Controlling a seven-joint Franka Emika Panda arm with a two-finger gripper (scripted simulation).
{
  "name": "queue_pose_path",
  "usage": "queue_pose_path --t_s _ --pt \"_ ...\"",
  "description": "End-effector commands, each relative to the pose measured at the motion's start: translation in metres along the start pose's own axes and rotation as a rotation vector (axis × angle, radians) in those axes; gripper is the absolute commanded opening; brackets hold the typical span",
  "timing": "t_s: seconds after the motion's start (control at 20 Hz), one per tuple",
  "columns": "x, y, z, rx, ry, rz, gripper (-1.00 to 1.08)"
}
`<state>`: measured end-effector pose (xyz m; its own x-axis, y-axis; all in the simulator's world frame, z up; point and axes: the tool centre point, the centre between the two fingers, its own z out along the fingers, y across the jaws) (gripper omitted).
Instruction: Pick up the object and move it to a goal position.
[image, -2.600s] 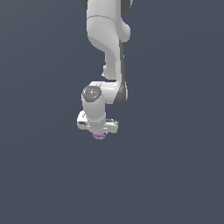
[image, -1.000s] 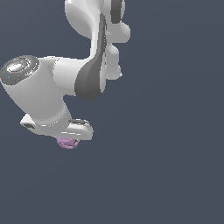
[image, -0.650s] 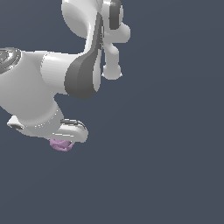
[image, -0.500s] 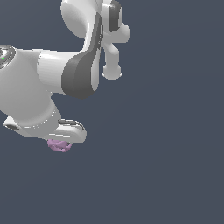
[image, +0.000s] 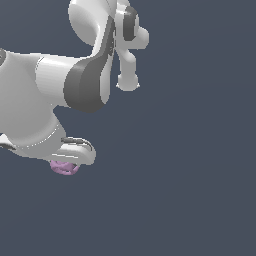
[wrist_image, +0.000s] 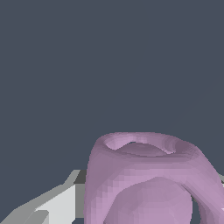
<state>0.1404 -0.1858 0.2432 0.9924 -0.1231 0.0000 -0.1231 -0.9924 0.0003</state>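
White pincer (image: 67, 161) is sitting low at the exterior view's left, clamping down on the pink-purple object (image: 64, 168), which is poking out just below it. Up close in the wrist view the object (wrist_image: 148, 183) is looking like a ridged lump with a hollow rim, one pale finger (wrist_image: 52, 205) hugging its side. Big white arm (image: 60, 95) is looming above.

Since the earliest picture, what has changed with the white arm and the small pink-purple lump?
The white robot arm has swung toward the exterior view's left and now looks much larger. It carried the small pink-purple rounded lump leftward under the gripper. Unchanged: the lump remains held at the gripper, and the plain dark background.
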Motion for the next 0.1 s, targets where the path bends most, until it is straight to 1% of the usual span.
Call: queue_pose_path --t_s 0.0,0.05 --pt "0.0008 0.0002 -0.0008 0.0 0.0 0.0 -1.0" --pt "0.0008 0.0002 -0.0008 0.0 0.0 0.0 -1.0"
